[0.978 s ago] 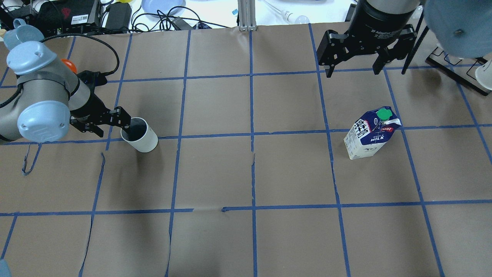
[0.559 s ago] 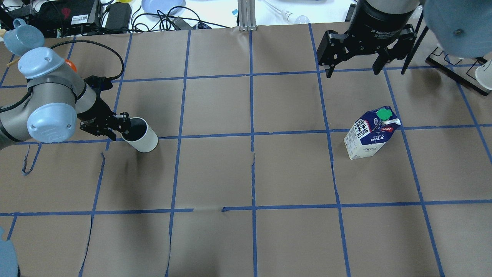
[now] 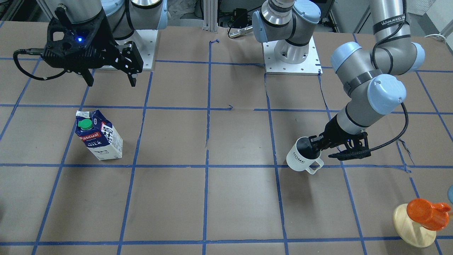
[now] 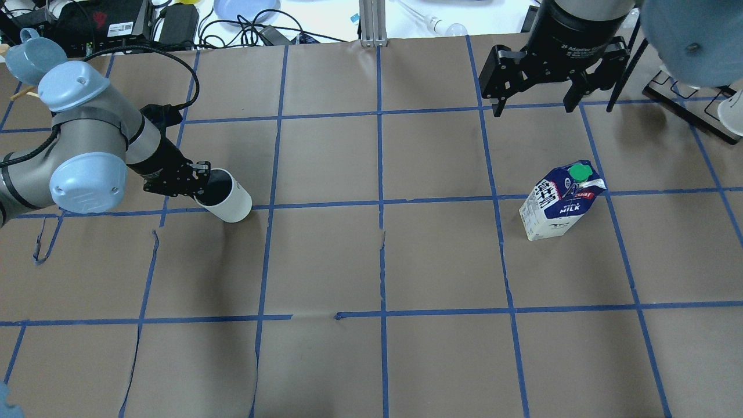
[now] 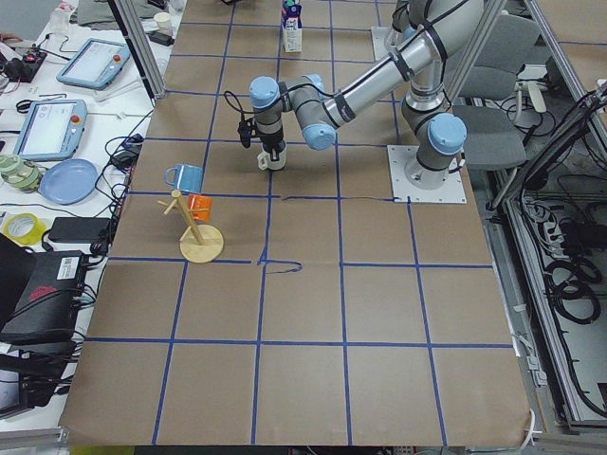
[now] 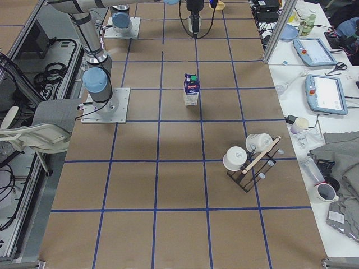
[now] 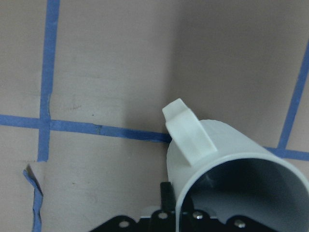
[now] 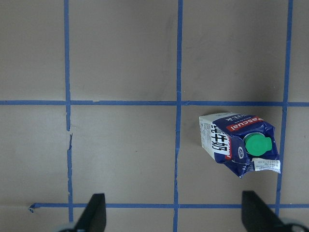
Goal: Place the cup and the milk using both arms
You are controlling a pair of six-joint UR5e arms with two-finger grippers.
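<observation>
Overhead exterior, left end effector (image 4: 200,179): clamped on the rim of the white "HOME" mug (image 4: 227,201), which is upright.
Right end effector (image 4: 532,109): fingers apart, empty.
Pascual milk carton (image 4: 560,200): upright below the right end effector, well apart from it.
Progress: mug gripped but not placed; carton untouched.

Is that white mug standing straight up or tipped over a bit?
Standing straight up. The cup is upright, its dark mouth facing up toward the left gripper, whose jaws pinch its rim.
</observation>
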